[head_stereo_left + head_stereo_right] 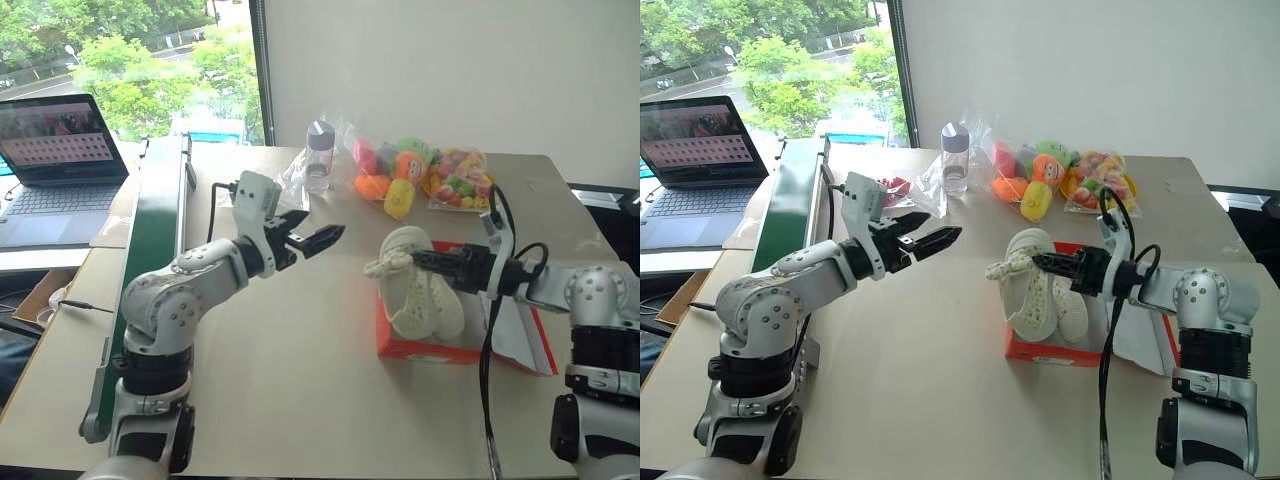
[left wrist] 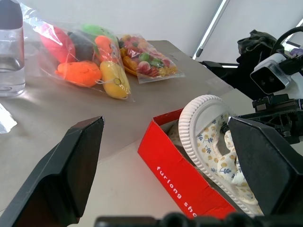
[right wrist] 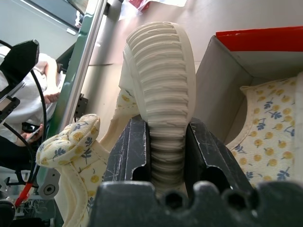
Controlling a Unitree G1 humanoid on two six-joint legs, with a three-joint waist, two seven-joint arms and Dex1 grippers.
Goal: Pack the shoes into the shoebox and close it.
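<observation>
Right wrist view shows the right gripper (image 3: pixel 166 142) clamped on the ribbed sole of one cream shoe (image 3: pixel 161 80), held on edge over the left rim of the open orange-red shoebox (image 1: pixel 425 348). A second shoe (image 1: pixel 440 305) lies inside the box, just right of the held one. Two shoes, one box. Well to the left, the left gripper (image 1: pixel 318 238) hangs above the table (image 1: pixel 300 380), fingers spread and empty. Two bags of colourful toys (image 1: pixel 395 170) and one bottle (image 1: pixel 319 155) sit at the far side.
</observation>
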